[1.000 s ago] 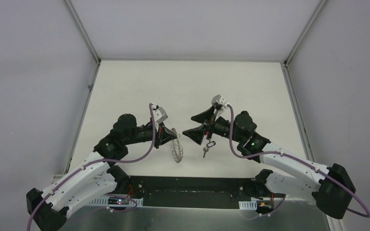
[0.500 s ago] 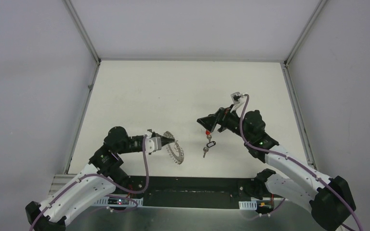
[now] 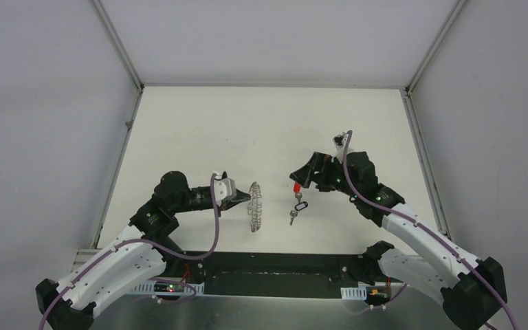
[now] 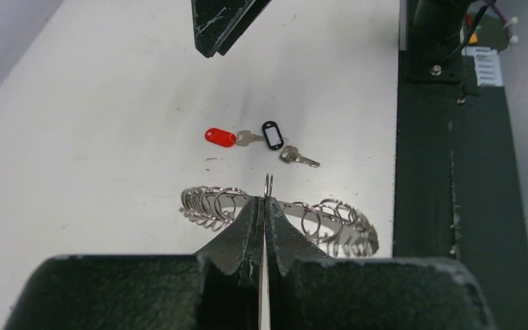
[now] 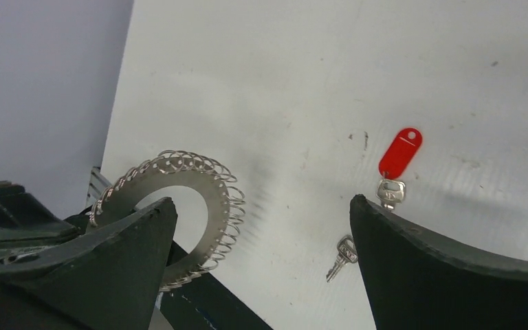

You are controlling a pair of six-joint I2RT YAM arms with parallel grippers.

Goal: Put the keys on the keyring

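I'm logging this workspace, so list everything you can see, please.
keys: one cluster, two silver keys with a red tag and a black tag, lying on the table
keyring: one, silver, fringed with wire loops, pinched in the left gripper
table: one, white, under everything
left gripper: one, black, shut on the keyring
right gripper: one, black, open and empty, near the keys

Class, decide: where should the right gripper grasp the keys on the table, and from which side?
Probably the red tag at the end of the keys: broadest part, lying flat, apart from the keyring. Come from above with the open right gripper, spanning its narrow width.
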